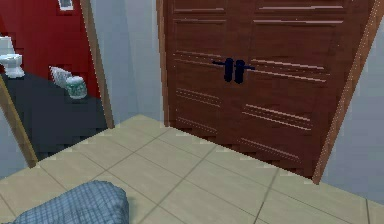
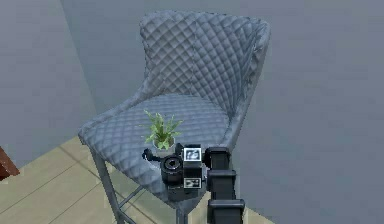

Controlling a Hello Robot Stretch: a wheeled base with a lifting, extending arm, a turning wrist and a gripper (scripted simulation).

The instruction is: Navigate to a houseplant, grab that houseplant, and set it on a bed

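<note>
Across the forward view's middle and right, a tall double door (image 1: 260, 80) of dark red-brown wood, black handles (image 1: 234, 69) at the meeting edge. Below it, pale tan floor tiles (image 1: 180, 165). At upper left, an open doorway onto a red wall (image 1: 45, 25), with a white toilet (image 1: 12, 57) at the frame's edge and a small pale container (image 1: 75, 88) on dark floor. At bottom left, a corner of blue-grey quilted cloth (image 1: 75, 205).

Centre of the arm side view: a quilted blue-grey chair (image 2: 205, 55) on thin metal legs, against a plain grey wall (image 2: 320, 110). On the front of the seat, the houseplant (image 2: 160, 130), small, green and spiky, upright on the cushion. Just below it in the frame, the gripper (image 2: 152, 156) at the end of the dark arm (image 2: 225, 200) rising from the bottom edge. Impossible to tell whether holding anything, or whether touching the plant.

Judged progress: approach done, grab in hand, plant not yet lifted off the seat. Carrying to a bed and setting down left to do.
</note>
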